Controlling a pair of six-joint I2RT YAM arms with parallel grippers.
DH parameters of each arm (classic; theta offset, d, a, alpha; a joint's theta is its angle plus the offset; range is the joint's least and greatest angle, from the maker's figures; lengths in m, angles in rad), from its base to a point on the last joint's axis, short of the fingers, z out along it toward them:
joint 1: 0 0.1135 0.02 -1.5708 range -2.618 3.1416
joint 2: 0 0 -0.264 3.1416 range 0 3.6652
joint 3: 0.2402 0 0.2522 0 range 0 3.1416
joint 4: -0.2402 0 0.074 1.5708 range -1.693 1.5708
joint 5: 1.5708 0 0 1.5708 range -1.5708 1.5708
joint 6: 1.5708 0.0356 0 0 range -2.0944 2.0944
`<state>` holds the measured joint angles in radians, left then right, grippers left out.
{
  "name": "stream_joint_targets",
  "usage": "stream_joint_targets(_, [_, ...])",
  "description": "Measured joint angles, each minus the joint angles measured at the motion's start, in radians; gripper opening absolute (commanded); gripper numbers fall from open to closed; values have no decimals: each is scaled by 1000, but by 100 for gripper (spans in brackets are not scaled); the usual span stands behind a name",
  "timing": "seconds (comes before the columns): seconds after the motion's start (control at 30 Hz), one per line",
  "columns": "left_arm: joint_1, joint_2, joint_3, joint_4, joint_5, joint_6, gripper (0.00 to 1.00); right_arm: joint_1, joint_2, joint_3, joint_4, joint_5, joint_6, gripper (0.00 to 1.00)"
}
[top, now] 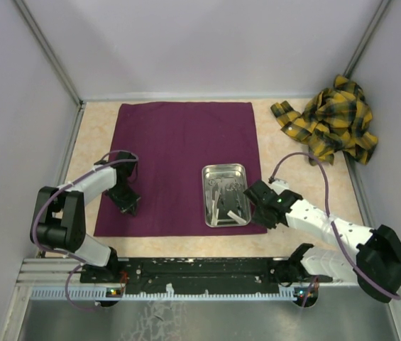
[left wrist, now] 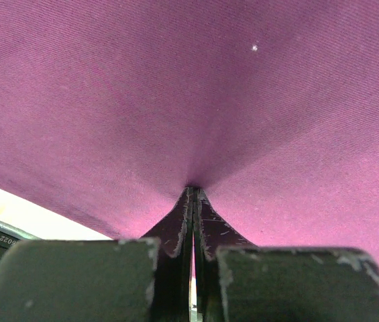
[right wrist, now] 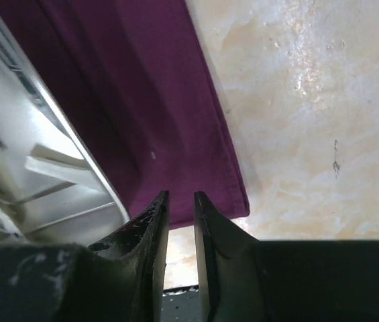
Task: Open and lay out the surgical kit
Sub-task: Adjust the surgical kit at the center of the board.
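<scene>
Beige marbled tabletop [top: 186,246]. Your purple cloth [top: 179,149] lies spread flat at centre, with the steel tray [top: 226,168] on its near right part — the instruments [top: 227,199] inside blur into glints. Your left gripper [left wrist: 193,191] is clenched on a pinch of cloth near the left edge. Your right gripper [right wrist: 181,196] hovers over the cloth's near right corner, jaws slightly parted and empty — its own view cuts the tray off.

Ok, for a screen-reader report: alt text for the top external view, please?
A dark purple cloth lies spread flat on a table, a small steel tray of instruments on its near right part. The left gripper rests on the cloth's near left part, the right gripper beside the tray; a yellow plaid cloth lies crumpled far right.
</scene>
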<state>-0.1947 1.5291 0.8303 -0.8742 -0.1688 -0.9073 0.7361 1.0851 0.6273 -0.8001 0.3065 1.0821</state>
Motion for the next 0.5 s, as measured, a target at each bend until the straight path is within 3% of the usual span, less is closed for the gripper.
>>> stream_joint_targets(0.2, [0, 0, 0, 3, 0, 5, 0, -1, 2, -123, 65, 2, 29, 13])
stream_joint_targets(0.5, [0, -19, -14, 11, -2, 7, 0, 69, -26, -166, 143, 28, 112, 10])
